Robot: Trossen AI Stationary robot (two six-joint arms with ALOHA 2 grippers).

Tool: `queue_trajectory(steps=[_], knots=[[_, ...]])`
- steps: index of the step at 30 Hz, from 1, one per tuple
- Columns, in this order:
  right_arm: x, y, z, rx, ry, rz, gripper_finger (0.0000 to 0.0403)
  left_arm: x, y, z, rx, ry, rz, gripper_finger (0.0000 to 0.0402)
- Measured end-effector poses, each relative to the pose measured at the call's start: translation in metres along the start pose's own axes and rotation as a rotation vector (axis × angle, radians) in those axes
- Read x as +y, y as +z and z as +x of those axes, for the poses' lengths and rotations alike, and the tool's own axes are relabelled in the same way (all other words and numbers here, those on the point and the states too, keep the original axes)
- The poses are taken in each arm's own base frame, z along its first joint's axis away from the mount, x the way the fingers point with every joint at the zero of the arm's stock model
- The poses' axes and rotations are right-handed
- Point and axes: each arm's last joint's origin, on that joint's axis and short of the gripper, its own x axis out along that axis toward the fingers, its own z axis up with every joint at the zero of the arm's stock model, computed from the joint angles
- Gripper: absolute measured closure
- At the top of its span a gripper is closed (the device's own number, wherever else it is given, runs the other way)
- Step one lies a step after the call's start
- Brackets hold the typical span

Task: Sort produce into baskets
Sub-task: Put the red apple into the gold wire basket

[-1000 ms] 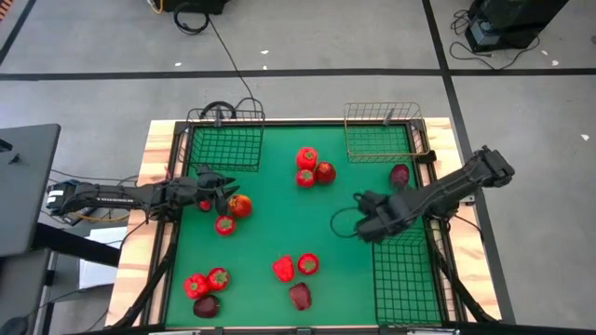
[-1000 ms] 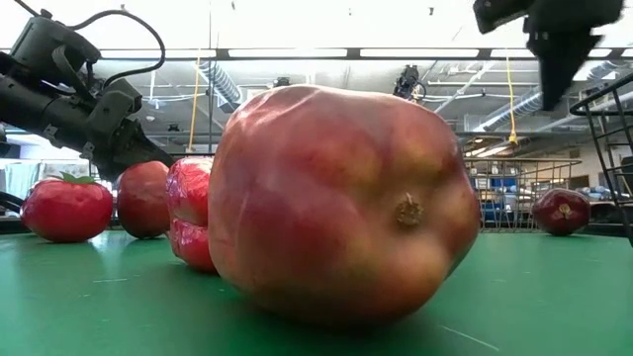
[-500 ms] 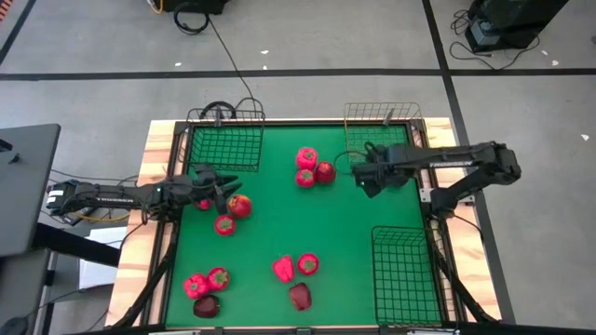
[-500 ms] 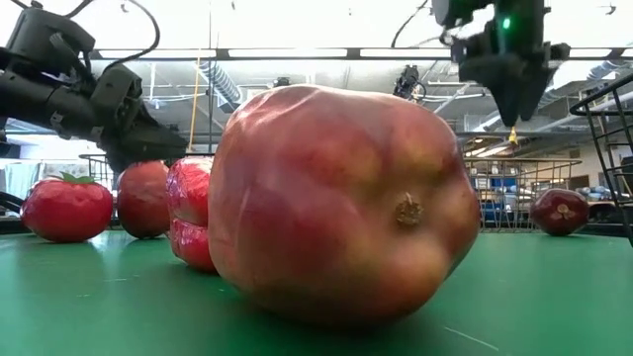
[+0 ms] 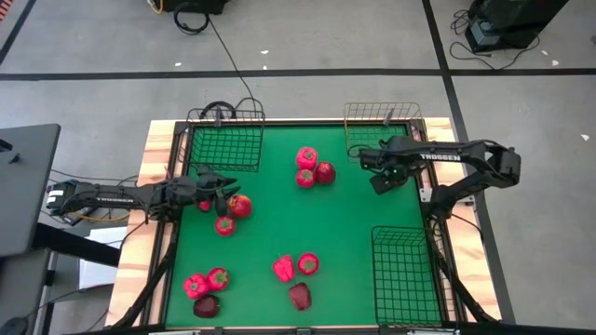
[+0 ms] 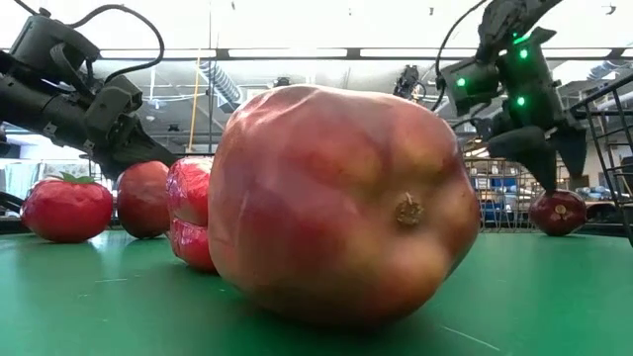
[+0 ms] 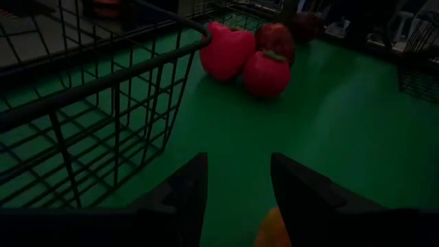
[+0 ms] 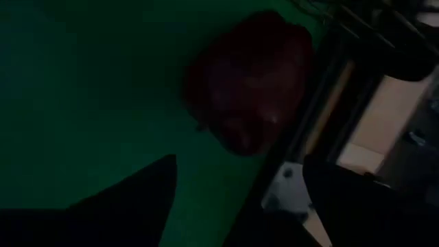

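My right gripper (image 5: 381, 180) hangs open just above a dark red apple (image 6: 560, 212) that rests on the green mat in front of the gold basket (image 5: 380, 140). In the right wrist view the apple (image 8: 250, 82) lies ahead of the spread fingers. My left gripper (image 5: 217, 192) stays low at the mat's left, its fingers apart (image 7: 238, 180), over a small red piece (image 5: 204, 205). A tomato (image 5: 239, 206) lies beside it. The high view hides the apple under the right gripper. My left gripper stands over the small red piece, and an orange patch (image 7: 273, 232) of a red-and-yellow apple shows low between the fingers. I cannot tell whether the fingers touch it.
A squarish black basket (image 5: 223, 147) stands far left and a longer black one (image 5: 407, 277) near right. A pepper, apple and tomato (image 5: 313, 167) cluster at the far middle. More produce lies near the front (image 5: 296, 270) and front left (image 5: 205, 284). A big apple (image 6: 341, 203) fills the low view.
My right gripper has swung from the long black basket toward the table's far edge, come down over the dark apple by the gold basket, and opened. The apple has stayed in place.
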Motion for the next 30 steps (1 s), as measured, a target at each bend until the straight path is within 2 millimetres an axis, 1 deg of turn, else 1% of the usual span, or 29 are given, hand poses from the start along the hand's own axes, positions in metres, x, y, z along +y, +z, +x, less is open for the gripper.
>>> queue_trajectory(steps=[6,13,17,21,24,30], knots=[[-0.004,0.012,0.016,-0.017,0.058,0.045,0.0058,0.0,0.0,0.0,0.0,0.0,0.001,0.0236],[-0.011,0.014,0.032,-0.001,0.04,0.089,0.0056,0.0,0.0,0.0,0.001,0.0,-0.001,0.0236],[-0.008,0.017,0.035,-0.017,0.102,0.101,0.0056,0.0,0.0,0.0,0.001,0.001,0.0,0.0236],[-0.001,0.018,0.033,-0.007,0.202,0.03,0.0056,0.0,-0.001,0.0,0.009,0.004,0.001,0.0236],[0.003,0.009,0.031,0.038,0.249,-0.031,0.0056,0.0,-0.001,0.0,0.01,0.004,0.002,0.0236],[0.01,-0.007,0.018,0.024,0.34,-0.122,0.0057,0.0,-0.001,0.0,0.005,0.006,0.002,0.0236]])
